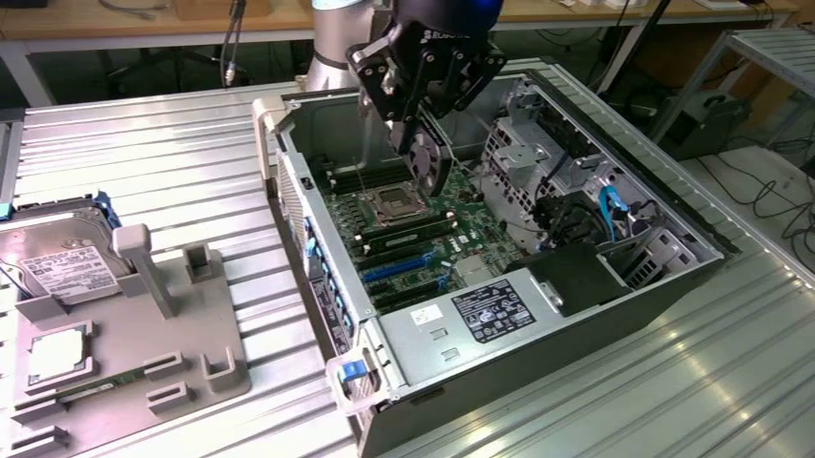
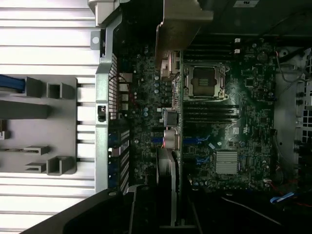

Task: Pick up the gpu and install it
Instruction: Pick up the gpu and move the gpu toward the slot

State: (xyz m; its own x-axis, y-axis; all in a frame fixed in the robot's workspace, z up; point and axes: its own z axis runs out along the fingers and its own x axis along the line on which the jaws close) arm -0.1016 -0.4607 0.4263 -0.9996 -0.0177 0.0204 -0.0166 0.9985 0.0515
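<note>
Gpu hangs edge-down in the gripper, whose jaws are pinched narrow on the card's upper edge. That hold seems chosen so the thin card can go down into the case upright. It hangs over the case's open side, above the board and just beside the socket, and looks clear of both. The blue slots lie farther along the case, toward its supply. The case lies on its side, probably so the slots face upward.

From the wrist, the gpu is a narrow strip with silver bracket ports showing along it, and it covers the board beneath. The card's lower edge cannot be made out, and the exact contact is lost in the dark. Outside the case, well apart, a grey holder carries a drive.
</note>
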